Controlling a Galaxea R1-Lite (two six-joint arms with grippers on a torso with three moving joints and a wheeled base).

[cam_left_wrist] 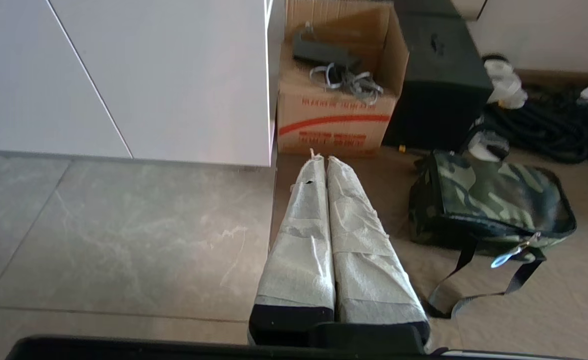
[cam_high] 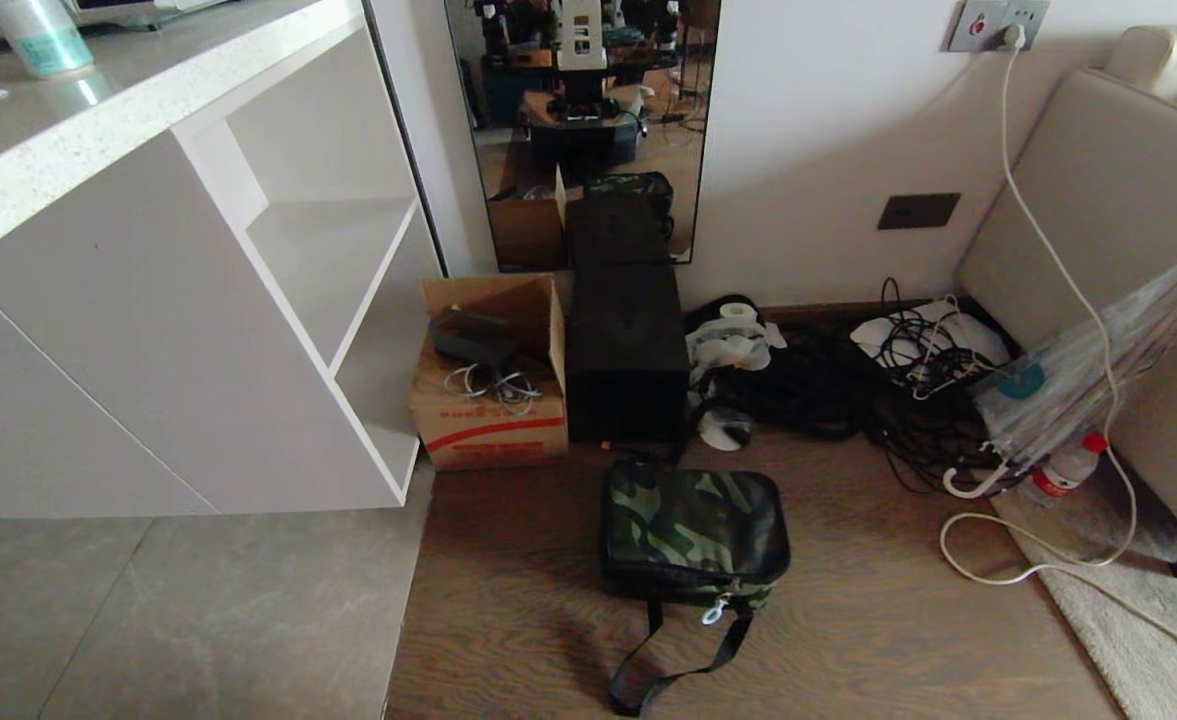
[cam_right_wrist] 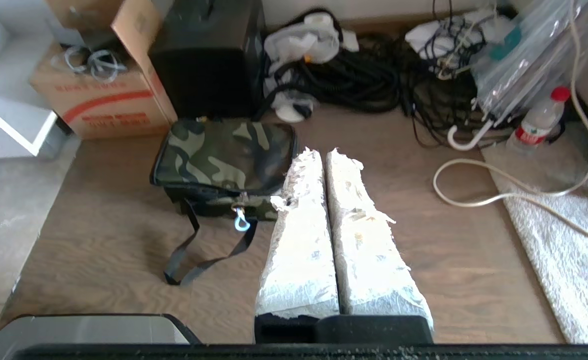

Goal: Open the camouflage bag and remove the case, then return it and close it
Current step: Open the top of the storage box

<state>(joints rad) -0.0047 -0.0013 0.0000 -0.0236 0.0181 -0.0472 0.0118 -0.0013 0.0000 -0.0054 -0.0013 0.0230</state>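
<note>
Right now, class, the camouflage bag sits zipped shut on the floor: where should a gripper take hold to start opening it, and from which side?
Probably the white zipper clip on the camouflage bag. It hangs free off the bag's front wall, on the side facing the robot, above the black strap, so a gripper should come from that near side. Both the left gripper and the right gripper are shut and away from it.

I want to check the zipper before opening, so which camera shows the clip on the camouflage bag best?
The right wrist view: the clip hangs clear against the bag's front, facing the camera. The left wrist view shows it from the side. The head view shows it small.
</note>
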